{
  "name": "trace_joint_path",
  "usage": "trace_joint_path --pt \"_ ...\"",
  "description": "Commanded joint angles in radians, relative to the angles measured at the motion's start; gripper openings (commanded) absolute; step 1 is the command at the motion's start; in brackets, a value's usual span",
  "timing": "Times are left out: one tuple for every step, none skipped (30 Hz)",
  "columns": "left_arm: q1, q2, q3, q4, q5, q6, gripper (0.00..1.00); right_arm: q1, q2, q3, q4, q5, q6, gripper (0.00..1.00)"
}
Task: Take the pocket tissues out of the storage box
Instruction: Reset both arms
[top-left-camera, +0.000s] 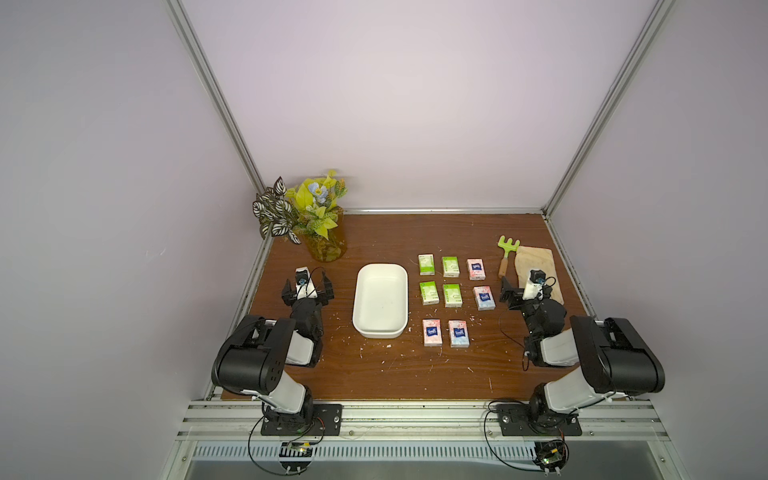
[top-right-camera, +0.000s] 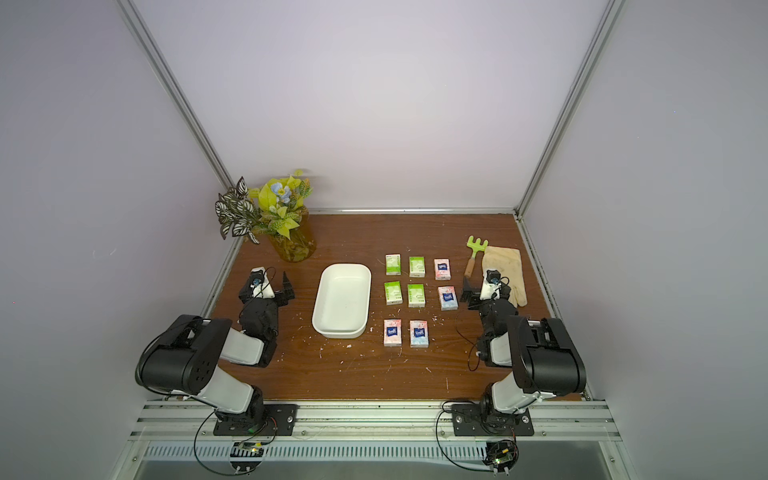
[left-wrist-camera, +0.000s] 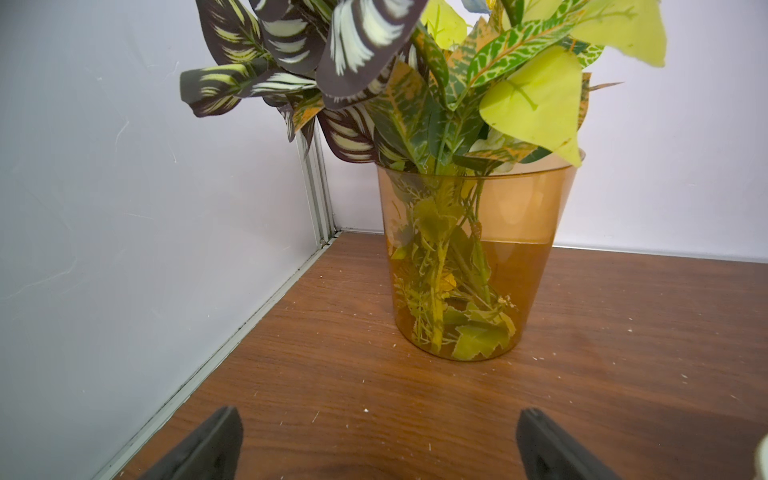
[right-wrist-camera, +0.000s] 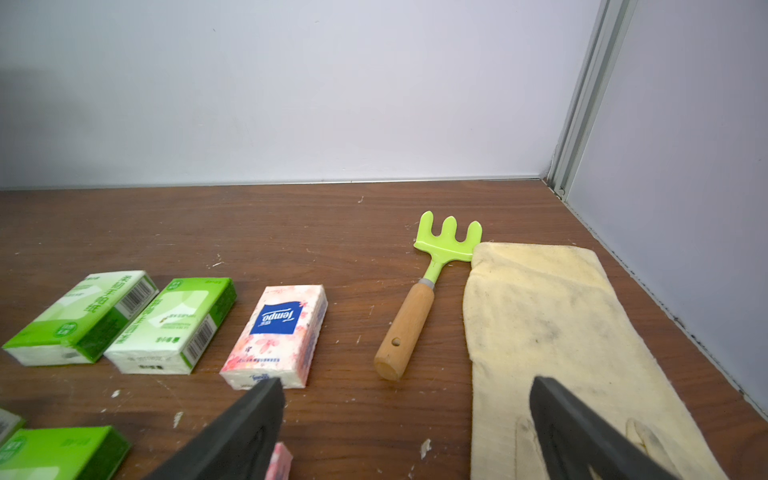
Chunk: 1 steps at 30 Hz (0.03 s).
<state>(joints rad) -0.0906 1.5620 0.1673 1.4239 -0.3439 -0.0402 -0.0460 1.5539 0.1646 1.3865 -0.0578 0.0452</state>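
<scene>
The white storage box (top-left-camera: 380, 301) (top-right-camera: 341, 301) sits mid-table with nothing inside it. Several pocket tissues lie flat on the wood to its right in three rows: green-and-white ones (top-left-camera: 426, 264) (top-right-camera: 393, 264) nearest the box, pink or pale-blue ones with dark blue labels (top-left-camera: 476, 269) (top-right-camera: 448, 298) farther right and in front. In the right wrist view a pink packet (right-wrist-camera: 276, 334) and two green ones (right-wrist-camera: 172, 324) lie ahead. My left gripper (top-left-camera: 306, 284) (left-wrist-camera: 379, 415) is open left of the box, holding nothing. My right gripper (top-left-camera: 528, 287) (right-wrist-camera: 407, 382) is open right of the packets, over the glove's edge.
An amber vase of artificial leaves (top-left-camera: 326, 245) (left-wrist-camera: 473, 257) stands at the back left, right in front of my left gripper. A green hand rake (top-left-camera: 508, 253) (right-wrist-camera: 428, 291) and a cream glove (top-left-camera: 538, 266) (right-wrist-camera: 548, 332) lie at the back right. Walls close the table on three sides.
</scene>
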Motion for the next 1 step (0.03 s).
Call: trace_joint_path --pt "0.012 0.004 0.006 -0.014 -0.005 0.008 0.99 0.007 -0.006 0.009 0.025 0.009 0.004 0.99"
